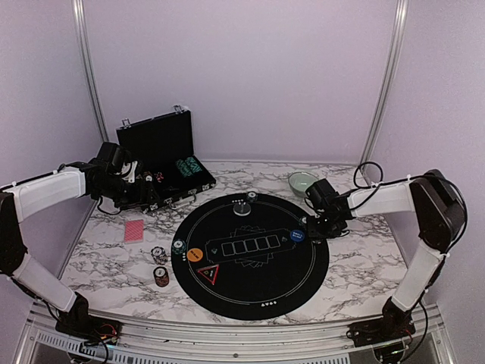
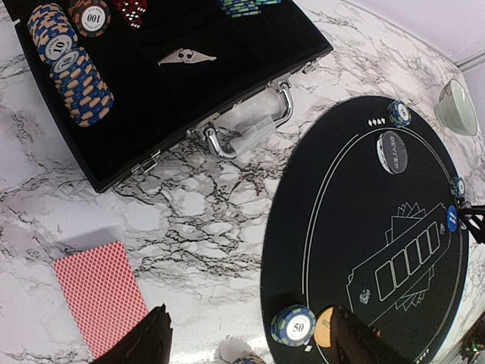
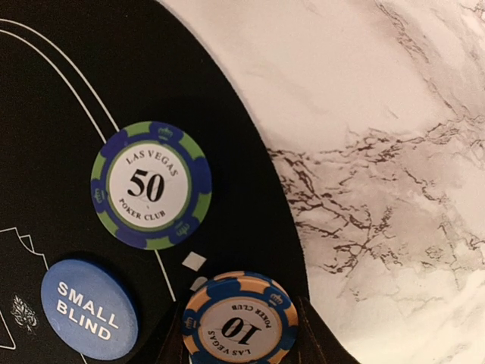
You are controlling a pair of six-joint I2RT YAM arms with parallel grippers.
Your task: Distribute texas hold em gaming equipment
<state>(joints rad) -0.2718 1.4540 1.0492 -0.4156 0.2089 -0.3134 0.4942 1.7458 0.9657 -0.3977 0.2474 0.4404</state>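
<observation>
My right gripper (image 1: 315,225) is at the right edge of the round black mat (image 1: 250,296). In the right wrist view it (image 3: 241,337) is shut on a blue-and-orange 10 chip (image 3: 239,322), low over the mat beside a blue-green 50 chip (image 3: 150,184) and the blue small blind disc (image 3: 89,307). My left gripper (image 1: 145,186) is open and empty, raised near the black case (image 1: 155,144). Its fingers (image 2: 144,343) frame marble and the mat's left edge. The pinkish-red cards (image 2: 98,296) lie in front of it. A 50 chip (image 2: 292,324) and an orange disc (image 2: 324,327) sit on the mat's left side.
The open case (image 2: 189,98) holds chip rows (image 2: 72,68) and dice. A pale green bowl (image 1: 301,182) stands at the back right. The dealer button (image 1: 242,207) and a chip (image 1: 251,196) sit on the mat's far edge. Two chip stacks (image 1: 160,265) stand on the marble left of the mat.
</observation>
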